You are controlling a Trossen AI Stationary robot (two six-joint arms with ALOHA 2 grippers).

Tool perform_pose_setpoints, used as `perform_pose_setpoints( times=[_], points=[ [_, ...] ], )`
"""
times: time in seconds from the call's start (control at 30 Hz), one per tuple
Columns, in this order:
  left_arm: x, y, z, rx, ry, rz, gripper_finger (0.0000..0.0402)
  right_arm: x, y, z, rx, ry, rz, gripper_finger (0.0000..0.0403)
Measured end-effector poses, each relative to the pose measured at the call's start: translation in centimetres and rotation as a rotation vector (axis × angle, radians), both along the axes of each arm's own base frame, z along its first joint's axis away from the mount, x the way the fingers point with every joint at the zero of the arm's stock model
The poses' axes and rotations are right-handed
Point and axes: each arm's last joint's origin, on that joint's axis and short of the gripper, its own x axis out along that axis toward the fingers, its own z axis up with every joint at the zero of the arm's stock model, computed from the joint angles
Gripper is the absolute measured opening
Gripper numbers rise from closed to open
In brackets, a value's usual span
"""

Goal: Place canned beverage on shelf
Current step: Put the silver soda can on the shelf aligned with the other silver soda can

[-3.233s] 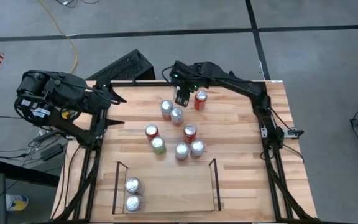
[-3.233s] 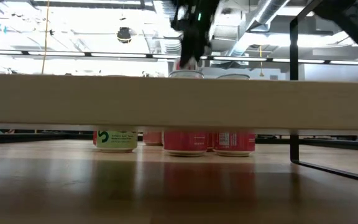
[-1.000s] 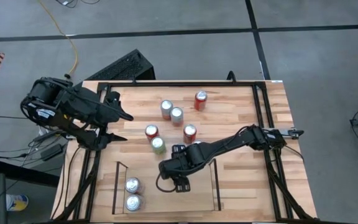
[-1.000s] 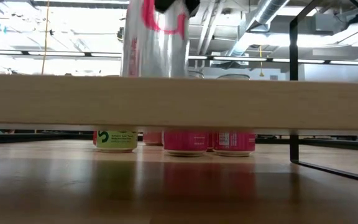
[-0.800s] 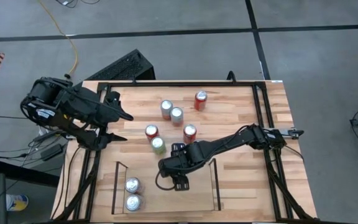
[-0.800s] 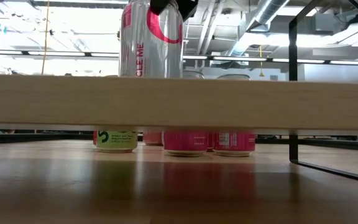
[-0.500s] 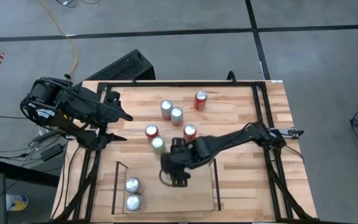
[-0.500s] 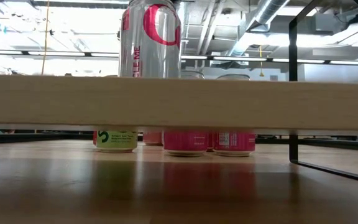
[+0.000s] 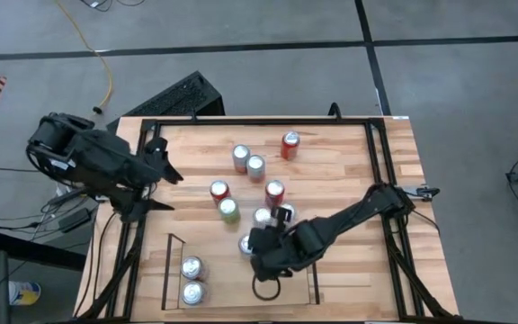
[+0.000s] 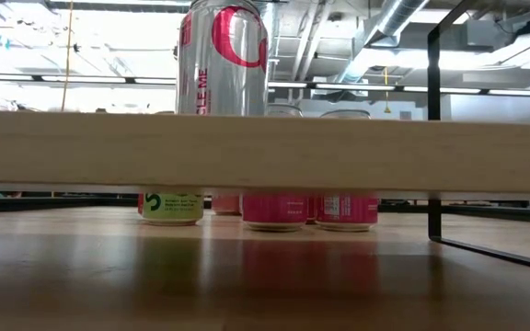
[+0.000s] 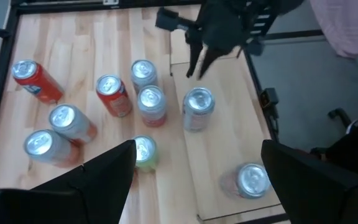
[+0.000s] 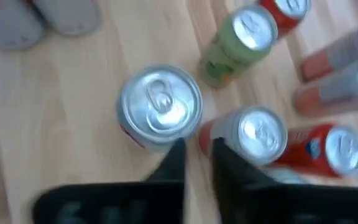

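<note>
My right gripper [image 12: 196,149] hangs just above the shelf [image 9: 223,281], fingers drawn narrow with nothing between them. The can [image 9: 245,244] stands upright near the shelf's back edge, free of me. Two cans [image 9: 192,281] stand close together at the left rail.

I judge the step is backing away. My fingertips sit just beside the can's rim, so I should rise straight up before swinging toward the loose cans [image 9: 274,192]; a sideways sweep could tip it. My left gripper [image 9: 174,192] waits wide at the table's left edge.
</note>
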Motion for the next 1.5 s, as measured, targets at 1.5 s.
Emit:
perform_pose_setpoints(
  times=[1.5],
  points=[
    [3.2, -3.4, -1.4, 0.164, -0.087, -0.062, 0.0332, -0.9, -0.4, 1.7, 0.165, -0.114, 0.022, 0.0000]
  ],
)
